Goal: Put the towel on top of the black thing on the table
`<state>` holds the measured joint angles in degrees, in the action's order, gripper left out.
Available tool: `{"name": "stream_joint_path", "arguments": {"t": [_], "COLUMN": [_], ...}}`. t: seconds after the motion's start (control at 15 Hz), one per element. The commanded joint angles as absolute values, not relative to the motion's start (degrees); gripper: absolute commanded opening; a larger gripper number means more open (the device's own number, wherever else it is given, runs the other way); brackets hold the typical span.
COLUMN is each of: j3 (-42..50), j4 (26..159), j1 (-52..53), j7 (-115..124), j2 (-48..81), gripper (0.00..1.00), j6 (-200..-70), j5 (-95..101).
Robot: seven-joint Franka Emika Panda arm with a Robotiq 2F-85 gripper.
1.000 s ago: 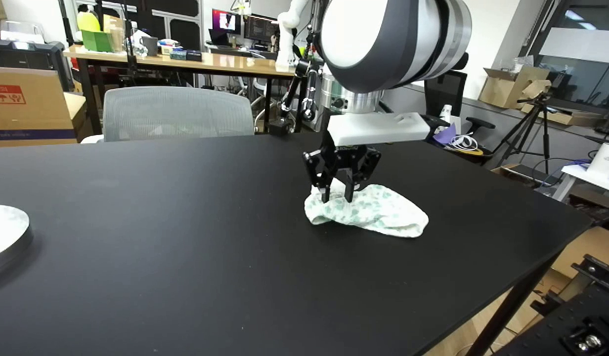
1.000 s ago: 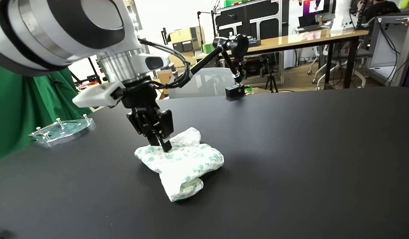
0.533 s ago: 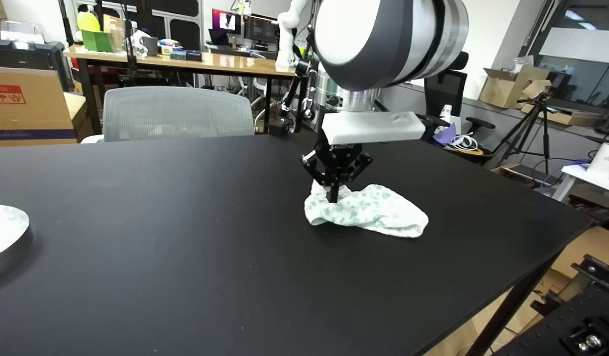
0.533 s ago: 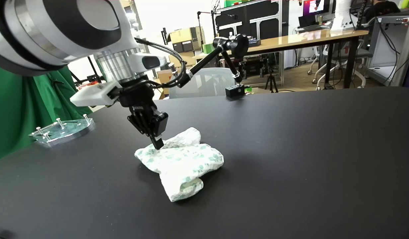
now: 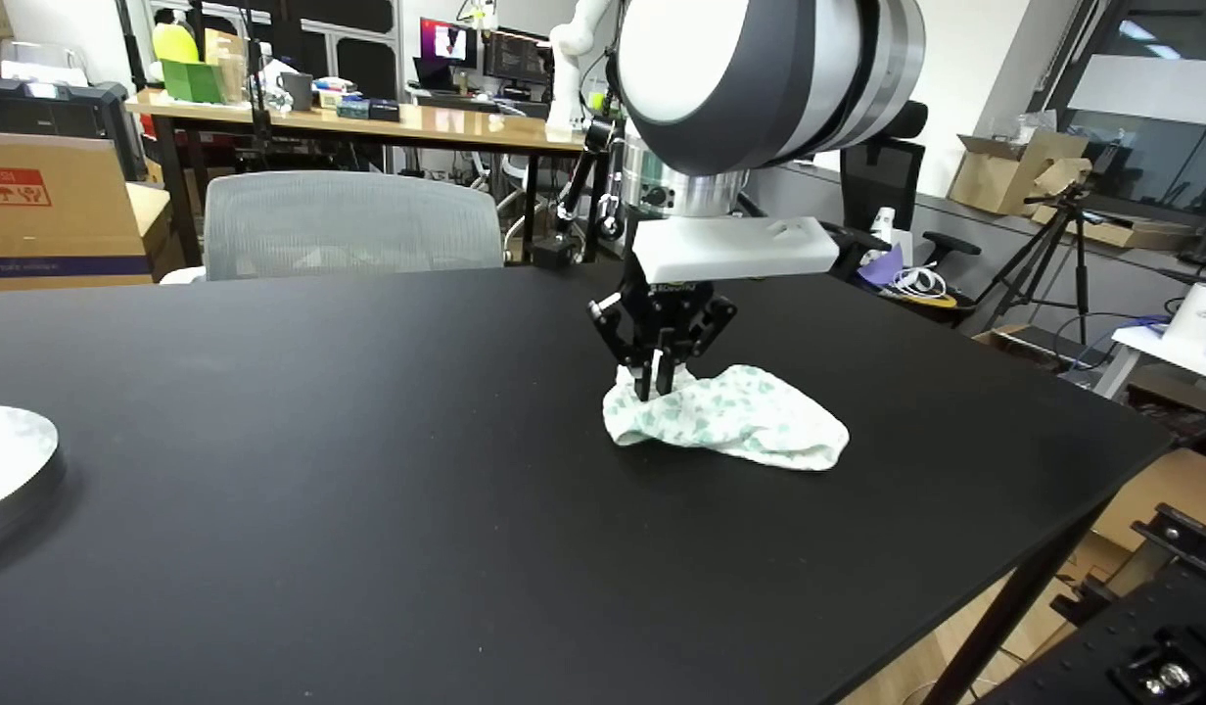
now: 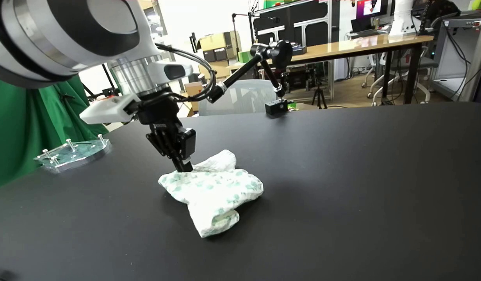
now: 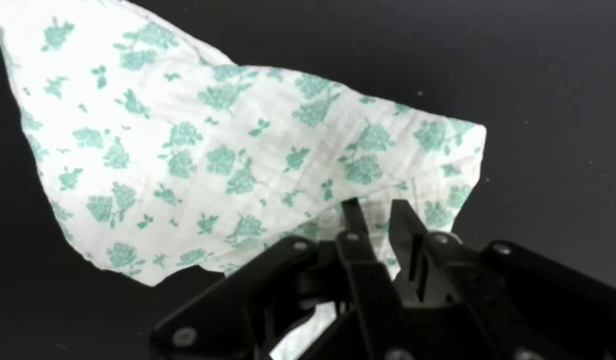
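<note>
The broad matte black tabletop (image 5: 319,470) runs past the lower frame in both exterior views, and the white-and-grey jointed robot arm (image 5: 750,88) above it is cropped by the frame in both. The crumpled white cloth towel (image 6: 213,187) with a green floral print lies on the tabletop, toward seven o'clock in an exterior view; the wrist view clips its ten o'clock corner, while the black two-fingered mechanical pincer (image 7: 375,212) covers part of its five o'clock side. Toward nine o'clock in an exterior view is a clear, bolt-studded slab (image 6: 84,154); also near nine o'clock in an exterior view, a white-topped, dark-sided round object (image 5: 11,450) is sliced by the frame's edge, its identity unclear. The pincer is released, its fingers (image 7: 407,222) slightly apart with cloth showing through the gap; in an exterior view they overlap at the towel's ten o'clock edge, masking it, and whether the tips (image 6: 187,168) touch the cloth is unclear. A white patch (image 7: 308,332) behind the pincer's linkage is too blurred to identify.
</note>
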<state>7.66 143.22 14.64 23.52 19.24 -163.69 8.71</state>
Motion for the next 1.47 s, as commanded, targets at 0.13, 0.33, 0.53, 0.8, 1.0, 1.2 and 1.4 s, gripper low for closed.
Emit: {"name": "stream_joint_path", "arguments": {"t": [0.13,0.33,0.53,0.8,1.0,1.2,1.4], "j3": [9.27,9.55,10.0,9.64,9.51,9.35,9.36], "j4": [144.78,145.25,145.01,144.44,144.39,144.52,144.7], "j1": [15.64,15.58,15.7,15.28,15.1,14.96,15.07], "j7": [25.42,25.12,25.55,25.08,24.86,24.68,24.65], "j2": [17.31,17.28,18.14,19.19,19.64,19.69,19.31], "gripper": [0.66,0.86,1.0,0.74,0.52,0.31,0.09], "j6": [-162.41,-161.62,-160.73,-159.78,-159.91,-160.28,-160.57], "j5": [9.27,9.68,10.25,10.31,10.04,9.74,9.86]}}
